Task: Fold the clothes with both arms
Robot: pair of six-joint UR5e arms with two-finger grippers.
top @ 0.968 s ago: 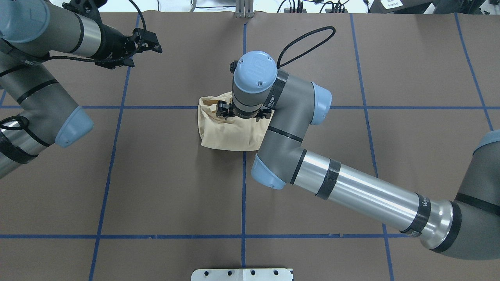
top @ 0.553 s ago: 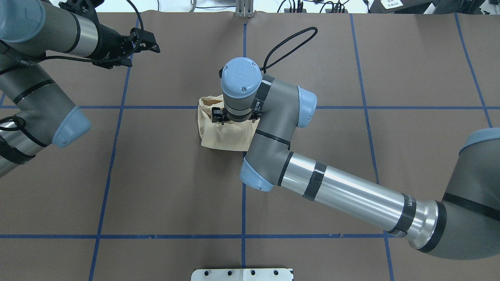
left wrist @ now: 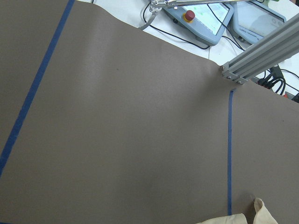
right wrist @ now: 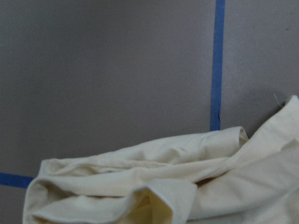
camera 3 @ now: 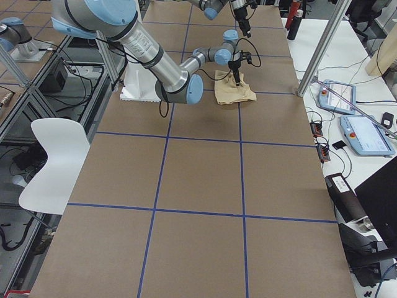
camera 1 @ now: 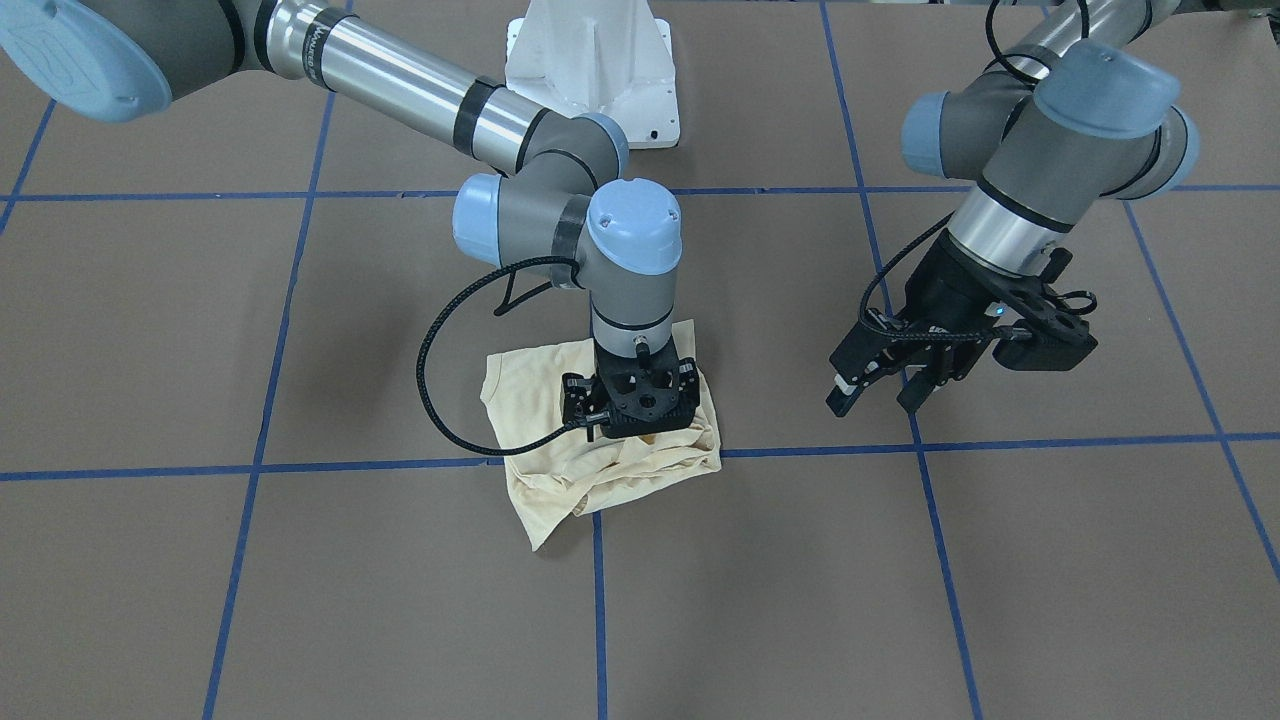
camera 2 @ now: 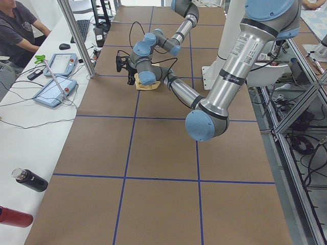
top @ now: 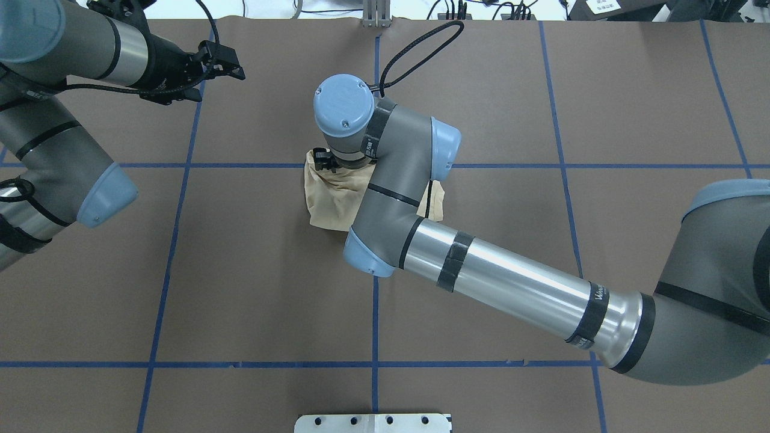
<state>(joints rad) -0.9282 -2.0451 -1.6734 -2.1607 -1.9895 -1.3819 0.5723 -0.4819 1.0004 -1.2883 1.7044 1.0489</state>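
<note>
Right wrist has swung across the shirt (camera 1: 545,480) toward the side facing the left arm, uncovering cloth on the opposite side. Shirt: a bunched bundle of several layers on the table (camera 1: 900,580), not flat. Right gripper (camera 1: 638,428) stands upright on the shirt with its tips buried in the folds; whether they are apart or pinching cloth, cannot tell. Farther off, left gripper (camera 1: 878,395) hangs raised, well apart from the shirt, fingers spread, holding nothing. Judged step: right arm moving open to take hold of the shirt. Next move calls for closing the right fingers on the cloth.
</note>
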